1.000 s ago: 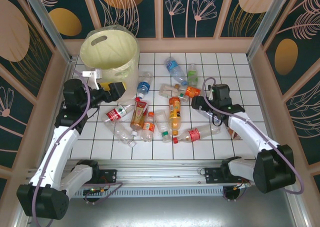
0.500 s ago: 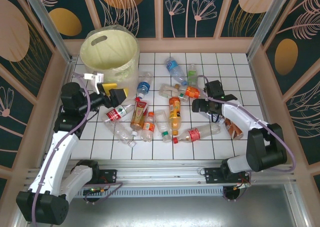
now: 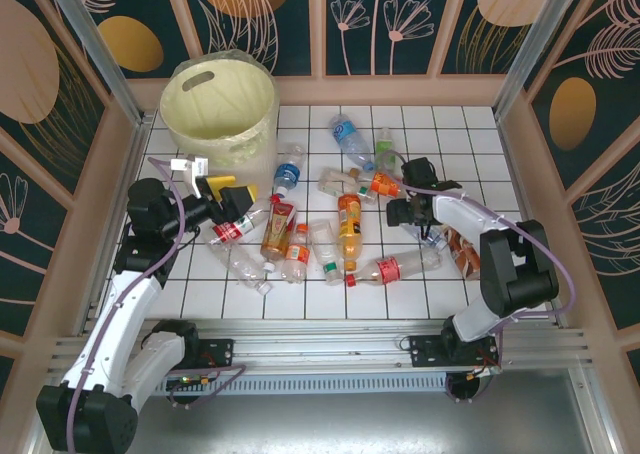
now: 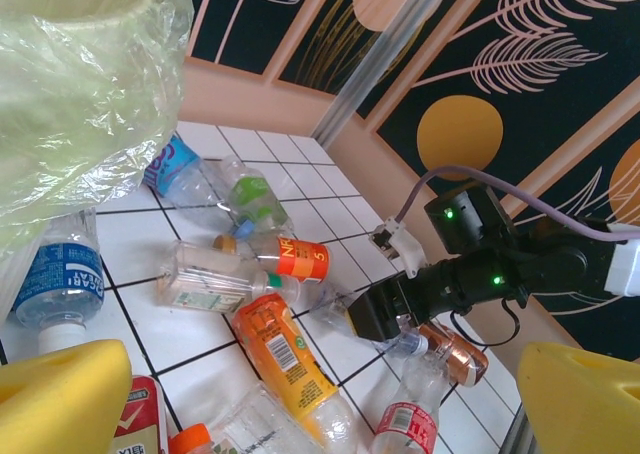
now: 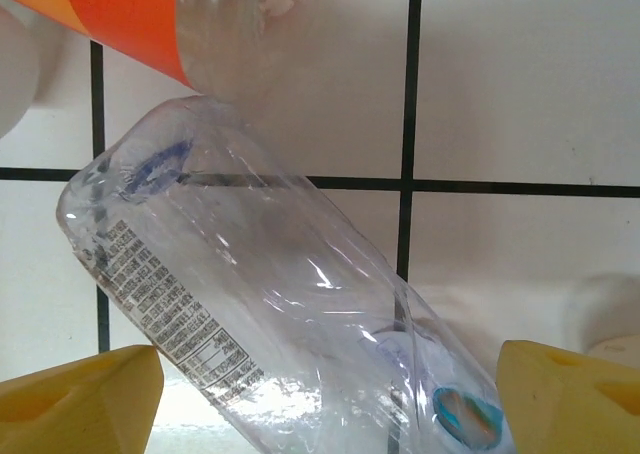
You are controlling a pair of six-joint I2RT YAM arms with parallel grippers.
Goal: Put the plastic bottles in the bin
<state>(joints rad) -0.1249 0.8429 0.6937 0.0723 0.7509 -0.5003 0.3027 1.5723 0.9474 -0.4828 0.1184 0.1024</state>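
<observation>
While the bin (image 3: 240,142) sits far-left within my left arm's reach, the left gripper (image 3: 230,191) hangs beside it, jaws wide, empty. Plastic bottles (image 3: 348,229) lie strewn on the tiles (image 3: 470,154) mid-table. My right gripper (image 5: 325,394) straddles a clear bottle (image 5: 270,294) crosswise for a grasp, jaws apart. Pad contact is probably not made, but the view is too close to be sure.

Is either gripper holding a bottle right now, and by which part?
Nothing is held. The left gripper is open and empty; the right gripper flanks a clear bottle without touching it.
</observation>
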